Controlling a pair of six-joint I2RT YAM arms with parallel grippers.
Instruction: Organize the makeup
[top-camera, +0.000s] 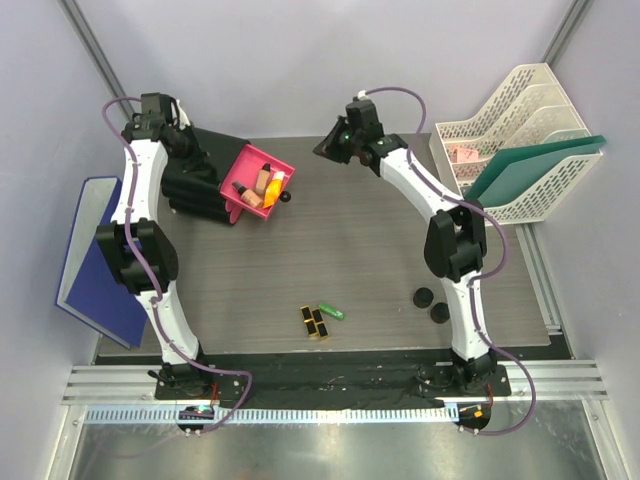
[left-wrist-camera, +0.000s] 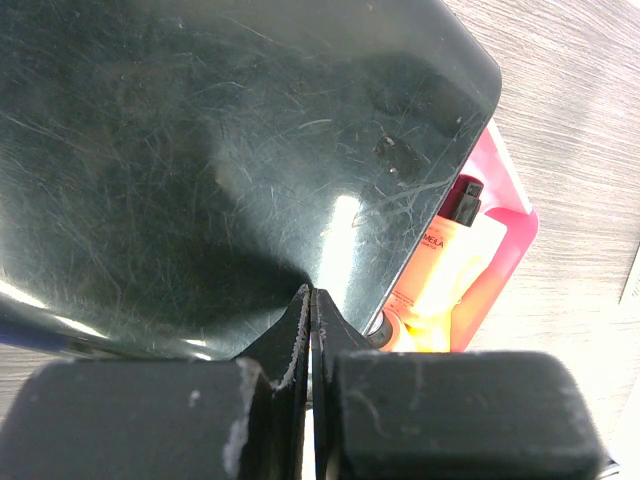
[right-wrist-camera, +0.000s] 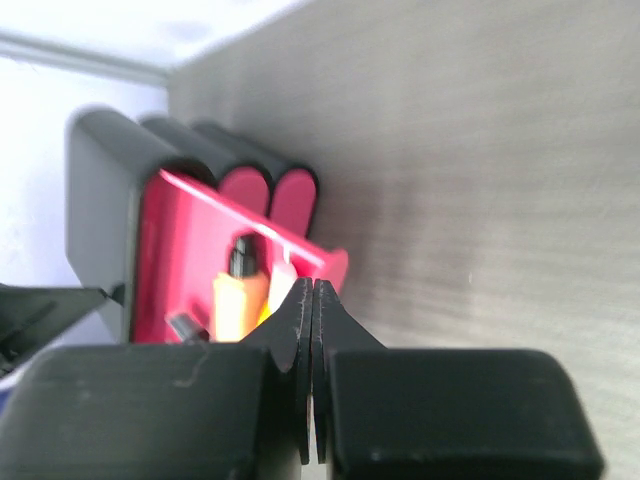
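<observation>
Left arm: reaches up the far left side, wrist bent over the black box (top-camera: 200, 165). Left pincer (left-wrist-camera: 308, 303) is fully closed, tips pressed together, nothing between them. From its wrist camera I see the tips just above the box's glossy, scratched lid; I cannot tell whether they touch it.

Right arm: stretched toward the far middle of the bench (top-camera: 380, 260), elbow raised, wrist turned left toward the box. Right pincer (right-wrist-camera: 312, 292) is also closed tight and holds nothing. It hangs over bare bench, well to the right of the pink drawer (top-camera: 240, 205).

Makeup, part one: the drawer is pulled out of the box toward the right. In it lie the beige bottles (top-camera: 262, 181) with black caps and the orange tube (top-camera: 274, 186).

Makeup, part two: loose on the near bench between the two arms are the black-and-gold lipsticks (top-camera: 315, 323), side by side, with the green tube (top-camera: 331, 311) just to their right. The two round black compacts (top-camera: 424, 296) sit close to the right arm's lower link, near each other.

Surroundings: a white rack (top-camera: 510, 110) with a green folder (top-camera: 530, 170) stands far right. A blue board (top-camera: 90, 250) leans against the wall at the left edge of the bench beside the left arm. The right arm's lower link stands beside the compacts.
</observation>
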